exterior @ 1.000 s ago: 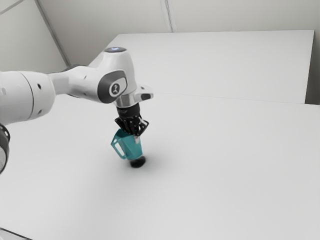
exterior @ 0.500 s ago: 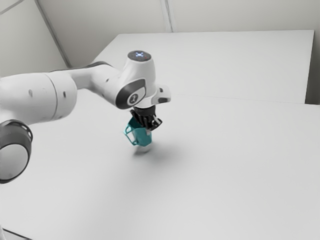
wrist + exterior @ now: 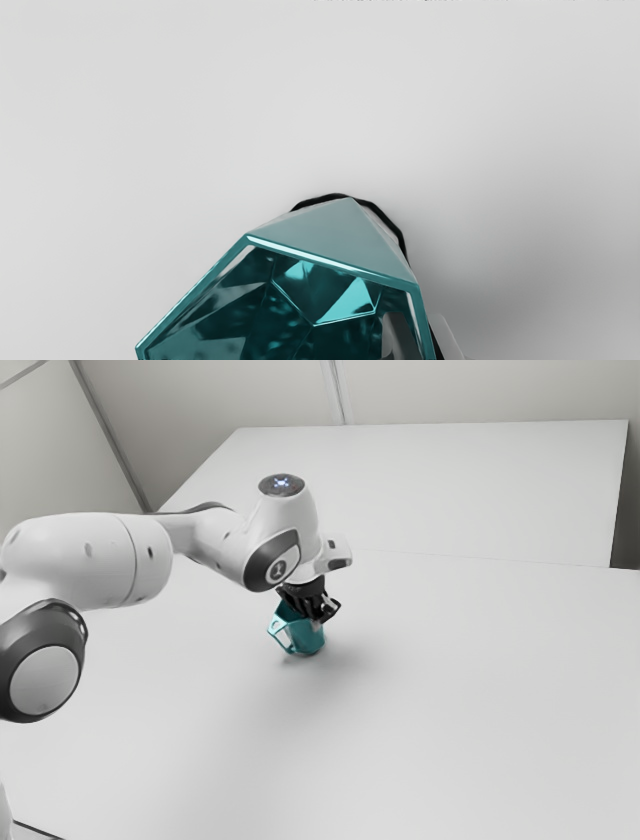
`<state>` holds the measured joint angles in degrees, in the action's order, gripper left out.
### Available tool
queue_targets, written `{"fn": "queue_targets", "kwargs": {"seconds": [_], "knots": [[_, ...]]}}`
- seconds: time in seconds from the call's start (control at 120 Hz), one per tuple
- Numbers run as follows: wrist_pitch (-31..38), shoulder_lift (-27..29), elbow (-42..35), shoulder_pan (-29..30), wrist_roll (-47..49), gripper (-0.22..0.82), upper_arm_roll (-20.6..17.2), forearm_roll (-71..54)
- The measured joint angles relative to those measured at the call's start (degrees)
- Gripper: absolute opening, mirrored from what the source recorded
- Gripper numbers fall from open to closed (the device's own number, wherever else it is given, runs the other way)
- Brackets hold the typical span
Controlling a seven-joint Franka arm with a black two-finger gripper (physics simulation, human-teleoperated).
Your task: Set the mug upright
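Observation:
Beneath the hand in the exterior view, the gripper (image 3: 317, 622) is shut on the wall of the teal faceted mug (image 3: 307, 639). The mug is near the table surface, its handle toward the exterior view's left; whether its base rests flat there I cannot tell. In the wrist view the mug (image 3: 320, 235) has its open mouth toward the camera, and the gripper (image 3: 420, 335) has one finger inside the rim and the other outside, pinching the wall. A dark edge shows around the mug's far end.
The white table (image 3: 450, 690) extends around the mug on all sides. A second pale surface (image 3: 430, 480) lies beyond it, toward the back wall. The arm comes in from the exterior view's left.
The hand and the held mug have moved toward the exterior view's right and lower to the table. The dark shadow under the mug has drawn in close to it, and the mug appears less far above the surface.

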<state>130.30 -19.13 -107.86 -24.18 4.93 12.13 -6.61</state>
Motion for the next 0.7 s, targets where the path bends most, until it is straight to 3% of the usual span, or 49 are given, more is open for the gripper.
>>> {"fn": "queue_targets", "kwargs": {"seconds": [0.158,0.283,0.475,0.7], "knots": [[-0.04,0.38,0.12,0.01,-0.44,0.22,0.7,0.31],[-0.23,1.97,0.21,0.0,-0.75,0.39,0.78,0.22],[-4.0,10.53,0.02,0.0,-1.19,0.52,0.89,1.14],[-19.04,17.88,6.67,1.16,-2.43,0.57,2.63,3.42]]}}
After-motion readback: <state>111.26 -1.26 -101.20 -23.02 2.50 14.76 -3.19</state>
